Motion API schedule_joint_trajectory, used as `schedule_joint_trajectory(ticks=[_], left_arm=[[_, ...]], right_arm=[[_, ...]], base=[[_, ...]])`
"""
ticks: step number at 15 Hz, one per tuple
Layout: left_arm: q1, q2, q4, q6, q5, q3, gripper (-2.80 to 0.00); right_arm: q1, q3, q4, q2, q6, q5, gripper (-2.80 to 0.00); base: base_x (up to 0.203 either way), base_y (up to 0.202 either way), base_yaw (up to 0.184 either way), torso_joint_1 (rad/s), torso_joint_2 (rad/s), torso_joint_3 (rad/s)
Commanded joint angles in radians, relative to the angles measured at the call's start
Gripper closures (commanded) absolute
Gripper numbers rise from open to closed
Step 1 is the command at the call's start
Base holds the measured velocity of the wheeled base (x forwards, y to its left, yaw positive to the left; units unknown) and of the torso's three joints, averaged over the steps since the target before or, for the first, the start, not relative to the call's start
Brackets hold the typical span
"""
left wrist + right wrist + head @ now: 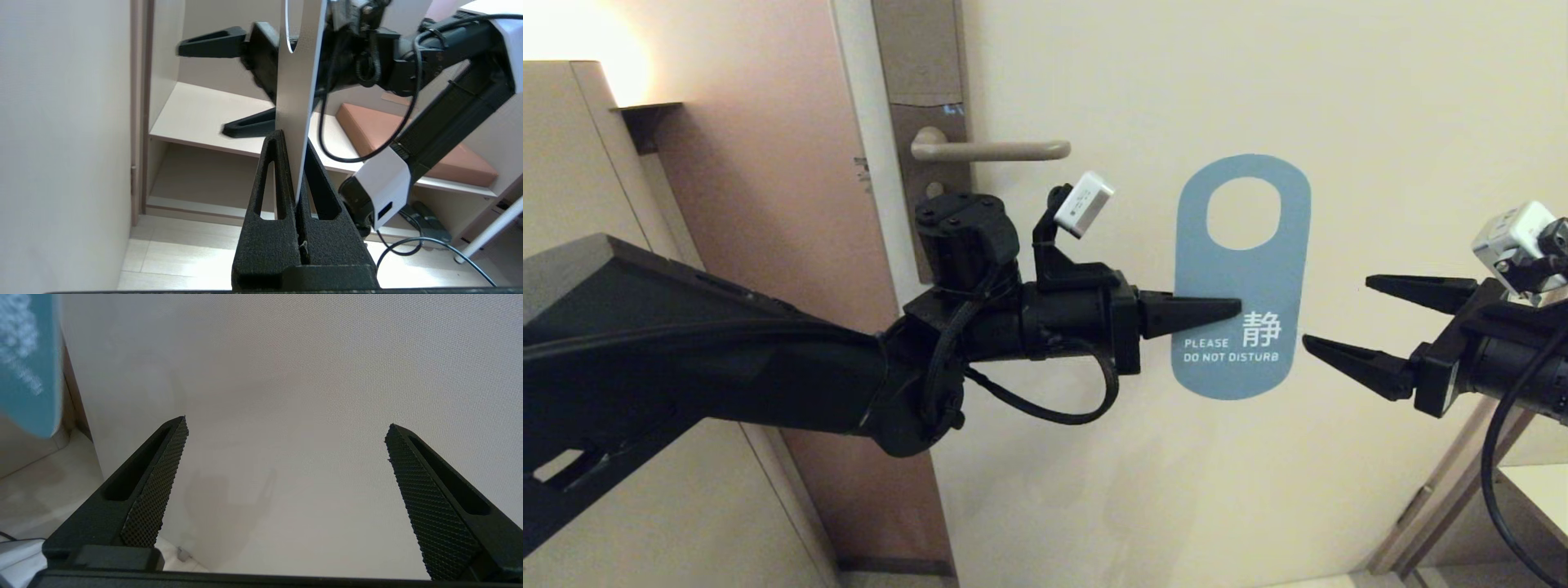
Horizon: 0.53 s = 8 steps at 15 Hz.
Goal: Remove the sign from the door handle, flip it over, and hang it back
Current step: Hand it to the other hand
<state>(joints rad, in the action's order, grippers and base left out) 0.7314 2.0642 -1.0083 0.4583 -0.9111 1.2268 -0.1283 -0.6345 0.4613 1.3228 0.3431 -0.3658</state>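
The sign (pixel 1245 269) is off the door handle (pixel 992 149) and hangs in the air to the handle's right and lower, blue "PLEASE DO NOT DISTURB" face toward me, oval hole at the top. My left gripper (pixel 1229 309) is shut on the sign's left edge at mid-height. In the left wrist view the sign (pixel 296 94) stands edge-on, pinched between the fingers. My right gripper (pixel 1335 314) is open and empty, just right of the sign, its lower fingertip close to the sign's lower right edge. A corner of the sign (pixel 28 363) shows in the right wrist view.
The handle sits on a tall brownish lock plate (pixel 927 90) on the cream door (pixel 1339 98). A cabinet (pixel 572 163) stands at the left. A shelf with a reddish cushion (pixel 412 139) is at the right, behind my right arm.
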Motion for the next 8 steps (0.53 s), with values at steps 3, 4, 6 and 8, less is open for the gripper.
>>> schedule_joint_trajectory(ticks=[3, 4, 6, 8], left_arm=[[-0.016, 0.041, -0.051, 0.006, -0.006, 0.018, 0.0], [-0.016, 0.059, -0.092, 0.012, -0.008, 0.029, 0.0], [-0.014, 0.079, -0.143, 0.038, -0.009, 0.048, 0.0], [-0.013, 0.088, -0.156, 0.04, -0.009, 0.069, 0.0]], right_arm=[[-0.002, 0.001, 0.004, -0.026, 0.008, -0.013, -2.8], [-0.002, 0.002, 0.004, -0.027, 0.008, -0.027, -2.8], [-0.005, 0.002, 0.004, -0.036, 0.01, -0.063, -2.8], [-0.007, 0.005, 0.004, -0.036, 0.023, -0.119, -2.8]], base=[[0.0, 0.0, 0.0, 0.0, 0.0, 0.0], [0.0, 0.0, 0.0, 0.0, 0.0, 0.0], [0.0, 0.0, 0.0, 0.0, 0.0, 0.0], [0.0, 0.0, 0.0, 0.0, 0.0, 0.0]])
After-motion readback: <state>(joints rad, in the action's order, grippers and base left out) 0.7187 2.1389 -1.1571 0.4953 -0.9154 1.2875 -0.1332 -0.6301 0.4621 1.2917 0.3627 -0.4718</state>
